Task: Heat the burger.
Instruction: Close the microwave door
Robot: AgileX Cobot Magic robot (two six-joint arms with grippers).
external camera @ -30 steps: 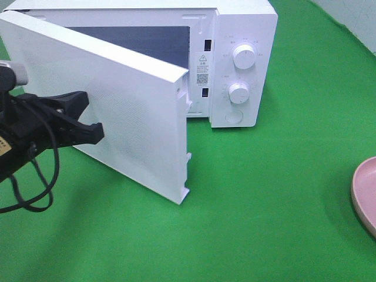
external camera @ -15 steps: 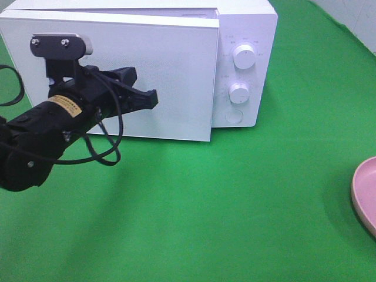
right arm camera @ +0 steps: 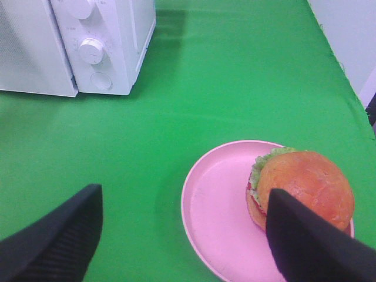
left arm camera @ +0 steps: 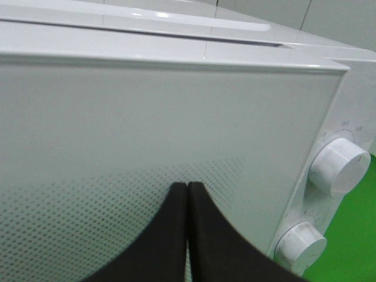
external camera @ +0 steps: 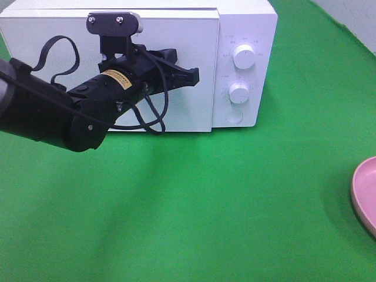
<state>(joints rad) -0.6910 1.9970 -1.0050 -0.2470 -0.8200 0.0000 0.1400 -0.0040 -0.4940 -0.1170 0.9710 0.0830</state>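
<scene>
- Left gripper (left arm camera: pixel 187 194): jaws pressed together, empty, tips at the closed microwave door (left arm camera: pixel 147 135).
- Two white knobs (left arm camera: pixel 339 170) just beside those tips, on the microwave (external camera: pixel 247 35) panel.
- Right gripper (right arm camera: pixel 182 229): jaws spread wide, holding nothing.
- Burger (right arm camera: pixel 302 188) on pink plate (right arm camera: pixel 217 205), below and between those jaws, near one finger.
</scene>
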